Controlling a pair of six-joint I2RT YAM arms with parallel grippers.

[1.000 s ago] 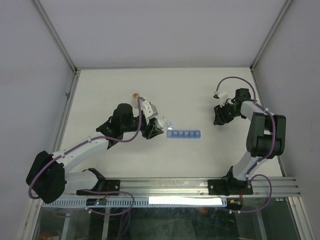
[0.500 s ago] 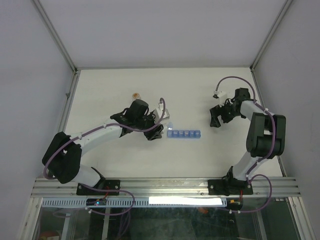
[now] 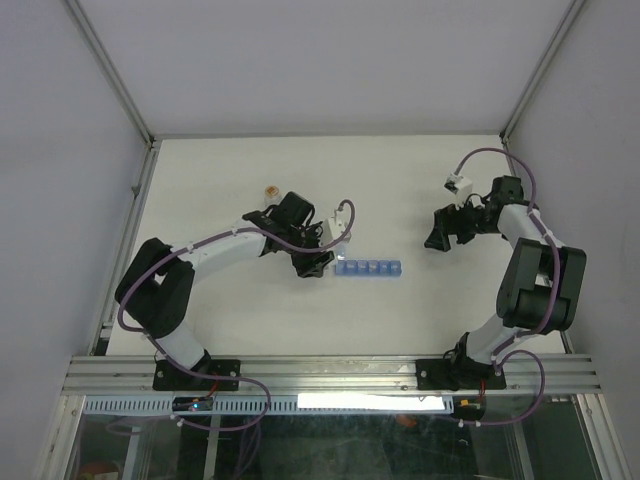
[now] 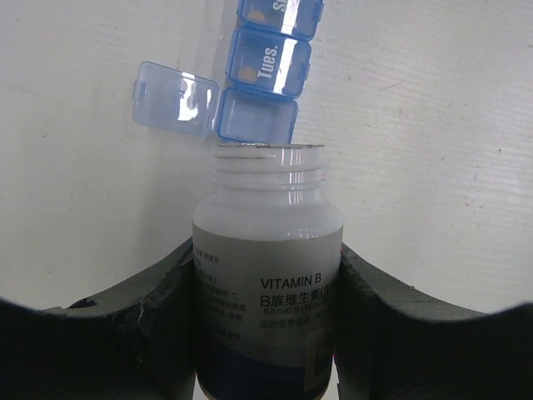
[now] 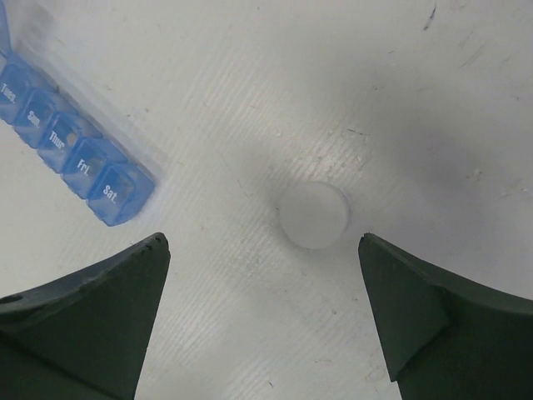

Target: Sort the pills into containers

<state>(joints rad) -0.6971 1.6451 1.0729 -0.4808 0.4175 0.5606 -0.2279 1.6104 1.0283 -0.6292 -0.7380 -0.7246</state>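
Observation:
The containers (image 3: 367, 268) are a blue strip of day-labelled compartments in the middle of the table. In the left wrist view its end compartment (image 4: 256, 121) stands open with the lid (image 4: 175, 98) flipped aside, and an orange pill (image 4: 247, 73) shows in the one marked Tues. My left gripper (image 3: 318, 258) is shut on an uncapped white vitamin bottle (image 4: 268, 250), whose mouth sits just short of the open compartment. My right gripper (image 5: 263, 242) is open, low over a round white cap (image 5: 314, 215) that lies on the table, right of the strip's Sat end (image 5: 117, 190).
A small clear vial with orange (image 3: 270, 189) stands behind the left arm, toward the back left. Metal frame rails (image 3: 130, 100) and grey walls bound the white table at the back and sides.
My left arm has lowered the bottle at the strip's left end. My right gripper has gone from shut to wide open, leaving the cap on the table, and has risen slightly.

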